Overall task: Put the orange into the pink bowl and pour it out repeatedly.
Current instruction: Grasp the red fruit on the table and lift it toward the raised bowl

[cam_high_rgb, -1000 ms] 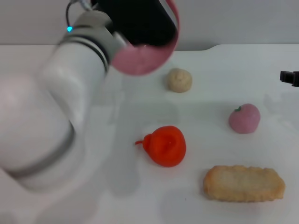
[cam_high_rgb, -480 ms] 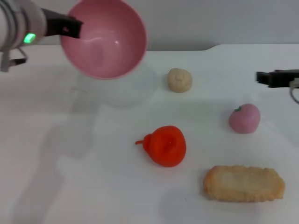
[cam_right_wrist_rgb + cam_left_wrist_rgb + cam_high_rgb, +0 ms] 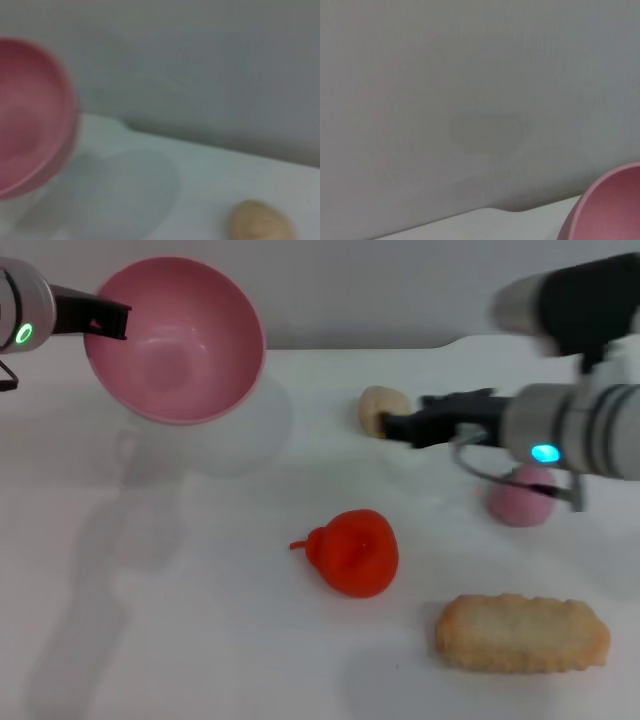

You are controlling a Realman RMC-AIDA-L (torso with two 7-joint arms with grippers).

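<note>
Trouble spots from here, as I see it. Left gripper has its jaws clamped on the rim of the pink bowl, holding it up in the air over the far left part of the worktop — tilted, mouth facing the middle, nothing in it. That rim pinch looks thin, so a quick swing could twist the bowl in the jaws or drop it.

The orange sits on the worktop near the middle, stem pointing left, nothing touching it. Right gripper reaches in from the right, above the far side, with its dark tip right in front of the beige bun — I can't tell how far its jaws are open.

My worry: that arm is lined up nearer the bun and the pink fruit than the orange. If it comes down sloppy it could nudge either of them, or grab the wrong thing. The orange also looks soft and lumpy, so an off-centre pinch might squirt it toward the breaded patty near the front right edge.
</note>
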